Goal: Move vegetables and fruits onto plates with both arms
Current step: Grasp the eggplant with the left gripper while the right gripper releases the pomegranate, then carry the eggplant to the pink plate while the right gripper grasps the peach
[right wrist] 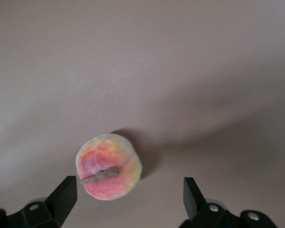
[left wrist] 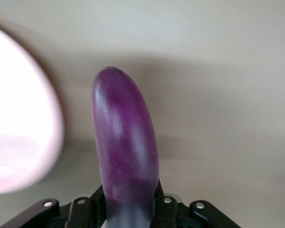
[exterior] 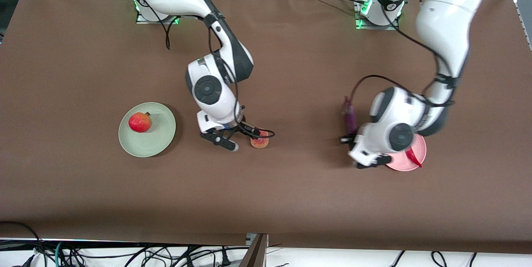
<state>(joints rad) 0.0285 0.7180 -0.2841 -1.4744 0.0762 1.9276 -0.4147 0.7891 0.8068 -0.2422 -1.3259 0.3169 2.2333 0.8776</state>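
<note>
eggplant (left wrist: 126, 147) sits clamped between the fingers of the left gripper (left wrist: 128, 211), its glossy purple body sticking out past the fingertips; in the front view the eggplant (exterior: 349, 115) shows beside the left arm's wrist, raised over the brown table (exterior: 291, 196) just beside the pale pink plate (exterior: 419, 157) on the side toward the right arm's end. the left gripper (exterior: 347, 139) itself is mostly covered by the wrist from the front camera. the red chili pepper (exterior: 412, 157) lies on the pink plate, partly under the wrist, and the plate's pale edge (left wrist: 19, 137) shows next to the eggplant in the left wrist view. the right gripper (exterior: 237, 136) hangs low over the middle of the table with its fingers spread wide and nothing between them; in the right wrist view the right gripper (right wrist: 130, 199) frames the peach piece (right wrist: 109, 166), which lies on the table close to the line of the left finger, with clear space only on its right. from the front, the peach piece (exterior: 260, 142) rests on the table, partly under one finger. the pale green plate (exterior: 160, 138) lies toward the right arm's end, and the pomegranate-like fruit (exterior: 140, 122) sits on it.
</note>
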